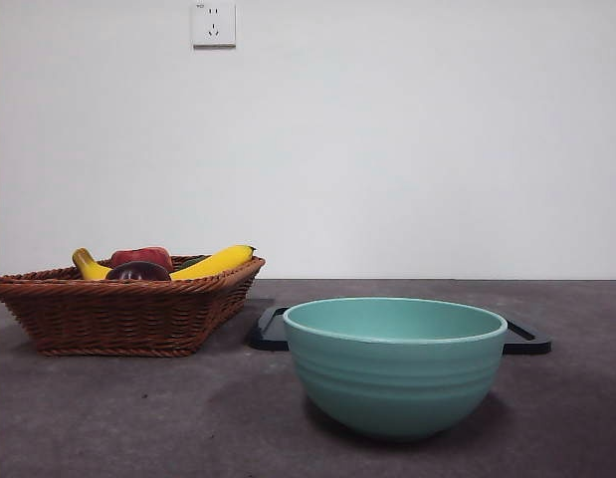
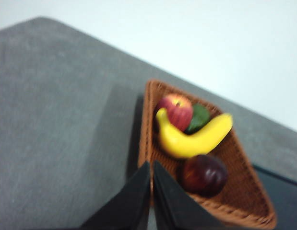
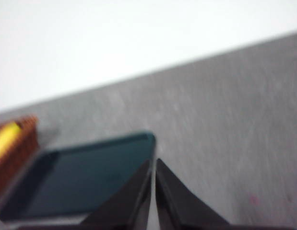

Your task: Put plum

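You have not started yet — the plum [image 2: 204, 174] lies in the wicker basket [image 2: 244, 201], beside the banana [image 2: 196, 138] and the red apple [image 2: 176, 109]. The left gripper [image 2: 151, 167] and the right gripper [image 3: 153, 165] are pressed together, empty. The green bowl [image 1: 395, 366] and the dark tray [image 3: 76, 179] wait nearby — nothing blocks the way.

Grey bench [image 1: 108, 418] carries wicker basket [image 1: 118, 314] at left, teal bowl [image 1: 395, 368] near front, black tray [image 1: 526, 339] just behind bowl.
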{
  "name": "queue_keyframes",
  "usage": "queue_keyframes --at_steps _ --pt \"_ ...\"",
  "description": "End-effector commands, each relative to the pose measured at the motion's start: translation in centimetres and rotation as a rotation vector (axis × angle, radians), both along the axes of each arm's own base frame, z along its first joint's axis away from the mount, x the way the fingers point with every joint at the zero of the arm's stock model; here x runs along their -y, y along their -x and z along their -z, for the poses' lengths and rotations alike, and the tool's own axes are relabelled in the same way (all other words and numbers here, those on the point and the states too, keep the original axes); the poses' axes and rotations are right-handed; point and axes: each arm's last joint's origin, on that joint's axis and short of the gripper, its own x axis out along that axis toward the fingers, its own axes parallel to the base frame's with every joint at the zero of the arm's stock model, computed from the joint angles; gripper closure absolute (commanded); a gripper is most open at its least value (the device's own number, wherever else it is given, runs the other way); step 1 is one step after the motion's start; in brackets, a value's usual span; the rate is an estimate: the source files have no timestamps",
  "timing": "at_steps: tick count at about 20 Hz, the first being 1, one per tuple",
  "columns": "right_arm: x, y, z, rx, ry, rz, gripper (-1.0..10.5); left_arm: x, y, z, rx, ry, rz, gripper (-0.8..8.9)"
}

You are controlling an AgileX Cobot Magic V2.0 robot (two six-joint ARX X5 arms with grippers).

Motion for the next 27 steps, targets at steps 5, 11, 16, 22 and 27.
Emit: queue_keyframes --at_steps 5,11,16,22,27 --pt "0.0 1.7 -5.4 0.039 -0.021 -0.005 9.4 0.1 0.8 -4.9 0.004 0.002 0.035 8.04" --pt "-0.3 2.4 -10.4 -0.033 0.036 -0.101 9.4 0.4 0.5 -9.5 -0.065 -0.075 0.151 8.04" --pt "-0.6 2.1 -13.5 -0.168 0.123 -0.222 9.4 0.8 -0.2 -12.4 -0.174 -0.158 0.332 8.04" --pt "-0.8 1.1 -16.2 -0.304 0.195 -0.365 9.4 1.2 -1.1 -14.9 -0.286 -0.229 0.500 8.04" --pt "-1.2 0.1 -17.5 -0.414 0.238 -0.466 9.4 1.7 -1.3 -16.4 -0.343 -0.274 0.655 8.05"
